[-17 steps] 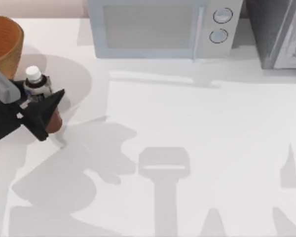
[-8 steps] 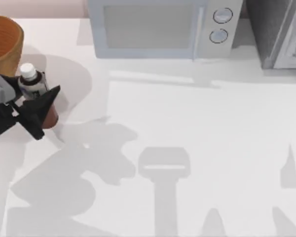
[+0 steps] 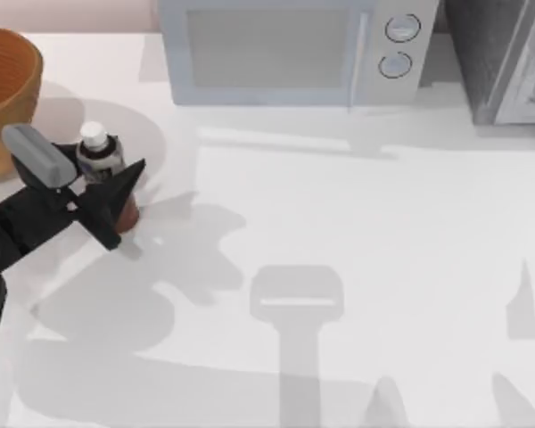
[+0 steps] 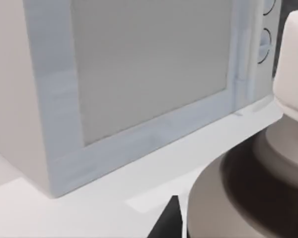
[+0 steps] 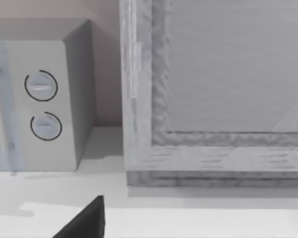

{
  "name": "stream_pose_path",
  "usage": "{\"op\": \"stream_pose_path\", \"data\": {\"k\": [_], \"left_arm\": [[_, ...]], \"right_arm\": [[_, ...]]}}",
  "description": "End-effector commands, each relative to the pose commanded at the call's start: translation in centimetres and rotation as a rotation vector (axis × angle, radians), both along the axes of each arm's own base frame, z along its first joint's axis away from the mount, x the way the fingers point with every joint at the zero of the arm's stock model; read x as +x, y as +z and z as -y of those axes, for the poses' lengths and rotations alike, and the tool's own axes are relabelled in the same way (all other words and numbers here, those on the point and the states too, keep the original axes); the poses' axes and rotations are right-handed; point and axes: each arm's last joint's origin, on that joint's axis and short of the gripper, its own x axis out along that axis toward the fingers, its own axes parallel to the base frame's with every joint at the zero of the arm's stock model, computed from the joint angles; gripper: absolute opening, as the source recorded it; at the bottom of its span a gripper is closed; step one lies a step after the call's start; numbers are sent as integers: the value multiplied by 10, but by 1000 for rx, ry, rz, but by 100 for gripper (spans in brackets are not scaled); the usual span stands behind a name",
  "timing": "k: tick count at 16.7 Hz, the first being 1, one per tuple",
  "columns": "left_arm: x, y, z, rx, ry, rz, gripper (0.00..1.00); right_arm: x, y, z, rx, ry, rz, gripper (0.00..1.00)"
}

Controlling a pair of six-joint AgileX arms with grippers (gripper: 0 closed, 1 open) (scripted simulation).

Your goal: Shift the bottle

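Left gripper [image 3: 116, 201]: black fingers clamped on the bottle [image 3: 101, 160], near the table's [image 3: 357, 232] left edge. Bottle: upright, white cap, reddish-brown base, just beside a wooden bowl [image 3: 4, 85] at the far-left corner. Microwave [image 3: 290, 49]: along the far edge. Right gripper: one black fingertip in the right wrist view, state cannot be told.

Top view looks down at a slant; both wrist views sit low, facing 12 o'clock, sharing the microwave [image 3: 290, 49].
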Motion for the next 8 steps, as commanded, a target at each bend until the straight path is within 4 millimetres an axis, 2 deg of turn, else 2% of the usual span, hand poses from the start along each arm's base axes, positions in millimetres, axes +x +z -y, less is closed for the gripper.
{"op": "stream_pose_path", "data": {"k": [2, 8], "left_arm": [[0, 0, 0, 0, 0, 0, 0], [0, 0, 0, 0, 0, 0, 45]], "right_arm": [[0, 0, 0, 0, 0, 0, 100], [0, 0, 0, 0, 0, 0, 100]]}}
